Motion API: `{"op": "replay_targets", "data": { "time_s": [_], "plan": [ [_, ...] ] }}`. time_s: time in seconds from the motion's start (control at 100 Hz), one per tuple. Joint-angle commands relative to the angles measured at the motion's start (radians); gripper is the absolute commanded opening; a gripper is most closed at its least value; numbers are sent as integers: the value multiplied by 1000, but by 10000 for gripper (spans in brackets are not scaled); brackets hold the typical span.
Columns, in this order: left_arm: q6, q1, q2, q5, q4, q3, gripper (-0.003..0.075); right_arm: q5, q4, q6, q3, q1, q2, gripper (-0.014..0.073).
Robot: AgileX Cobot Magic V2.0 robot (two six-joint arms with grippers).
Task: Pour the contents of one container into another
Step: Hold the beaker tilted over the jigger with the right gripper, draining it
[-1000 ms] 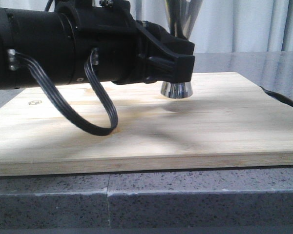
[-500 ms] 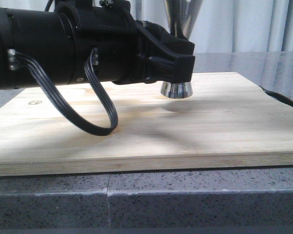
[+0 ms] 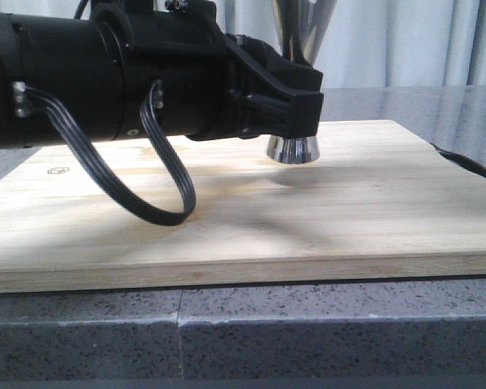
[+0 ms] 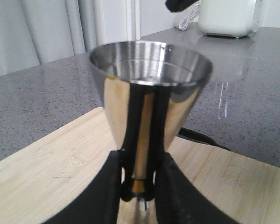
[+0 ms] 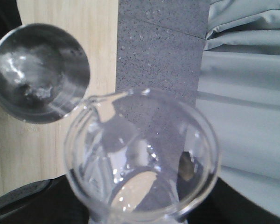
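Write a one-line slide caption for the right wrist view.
Glass beaker tilted with its pouring lip over the steel jigger.

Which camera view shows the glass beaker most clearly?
The right wrist view shows it best: the glass beaker fills the frame, its pouring lip at the rim of the steel jigger. The front and left wrist views show no beaker; there only the jigger appears, held above the wooden board.

No words or numbers can be read. The wooden board (image 3: 251, 211) carries only a small hexagon mark (image 3: 57, 170) at its nine o'clock edge.
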Motion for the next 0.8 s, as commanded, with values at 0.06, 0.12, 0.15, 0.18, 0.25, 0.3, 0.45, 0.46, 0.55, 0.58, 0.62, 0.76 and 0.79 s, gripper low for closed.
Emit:
{"op": "replay_targets", "data": {
  "time_s": [0.06, 0.12, 0.15, 0.18, 0.25, 0.3, 0.45, 0.46, 0.55, 0.58, 0.62, 0.76, 0.79],
  "plan": [
    [-7, -6, -33, -87, -7, -28, -19, -45, -45, -13, -38, 0, -25, 206],
    [-7, -6, -33, -87, -7, -28, -19, -45, -45, -15, -38, 0, -25, 206],
    [-7, -6, -33, -87, -7, -28, -19, -45, -45, -18, -38, 0, -25, 206],
    [-7, -6, -33, -87, -7, -28, -19, -45, -45, -20, -38, 0, -25, 206],
    [-7, -6, -33, -87, -7, -28, -19, -45, -45, -20, -38, 0, -25, 206],
    [-7, -6, -33, -87, -7, -28, -19, -45, -45, -22, -38, 0, -25, 206],
    [-7, -6, -33, -87, -7, -28, -19, -45, -45, -39, -38, 0, -25, 206],
    [-7, -6, -33, -87, -7, -28, -19, -45, -45, -39, -38, 0, -25, 206],
    [-7, -6, -33, -87, -7, -28, -19, -45, -45, -39, -38, 0, -25, 206],
    [-7, -6, -33, -87, -7, -28, -19, -45, -45, -39, -38, 0, -25, 206],
    [-7, -6, -33, -87, -7, -28, -19, -45, -45, -44, -38, 0, -25, 206],
    [-7, -6, -33, -87, -7, -28, -19, -45, -45, -47, -38, 0, -25, 206],
    [-7, -6, -33, -87, -7, -28, -19, -45, -45, -47, -38, 0, -25, 206]
  ]
}}
